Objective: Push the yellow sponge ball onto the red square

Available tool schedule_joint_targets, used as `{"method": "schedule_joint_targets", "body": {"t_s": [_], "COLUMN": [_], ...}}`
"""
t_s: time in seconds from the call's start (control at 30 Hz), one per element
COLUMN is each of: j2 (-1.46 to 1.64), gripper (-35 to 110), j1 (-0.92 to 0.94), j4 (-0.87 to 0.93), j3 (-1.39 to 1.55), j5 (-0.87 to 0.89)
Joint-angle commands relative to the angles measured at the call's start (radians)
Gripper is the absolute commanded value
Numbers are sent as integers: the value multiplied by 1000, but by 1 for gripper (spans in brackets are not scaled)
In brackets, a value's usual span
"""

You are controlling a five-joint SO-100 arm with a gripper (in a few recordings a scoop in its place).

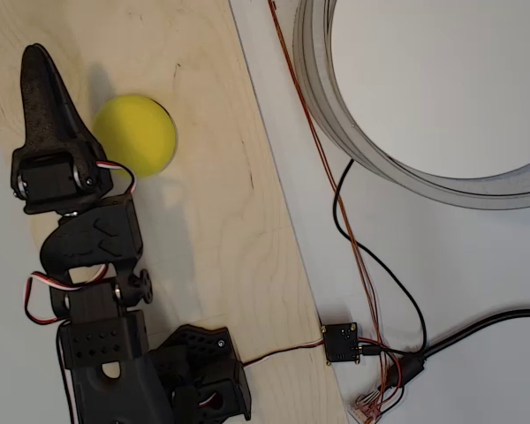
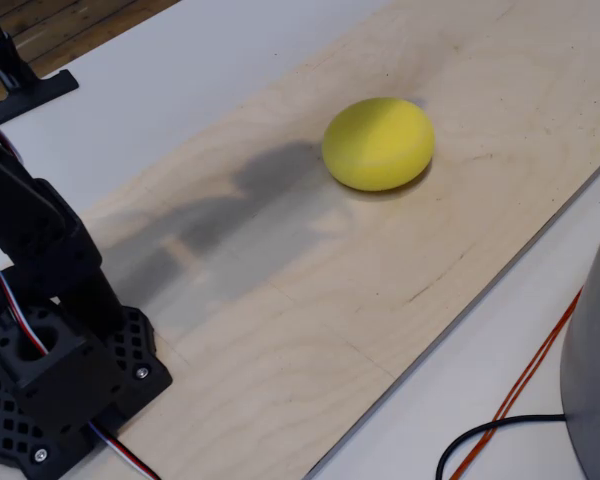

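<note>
Yellow sponge ball (image 2: pixel 379 143), pale wood board (image 2: pixel 310 300), black arm (image 1: pixel 79 265), white table (image 2: pixel 180 70).

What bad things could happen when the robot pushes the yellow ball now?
1. The yellow sponge ball is round, so a nudge from the gripper beside it could send it rolling off the wooden board.
2. I can't see a red square in either view, so the push may be aimed wrongly.
3. The orange wire lies past the board's edge, where a stray ball could end up.
</note>
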Motion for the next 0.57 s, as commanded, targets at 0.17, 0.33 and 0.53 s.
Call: {"method": "schedule_joint_targets", "body": {"t_s": [0.17,0.33,0.53], "j2": [5,5,2], "gripper": [-1,-1,0], "j1": [-2,-2,0], "j4": [-23,-25,-25], "j3": [-15,-17,-15], "j5": [40,51,54]}}
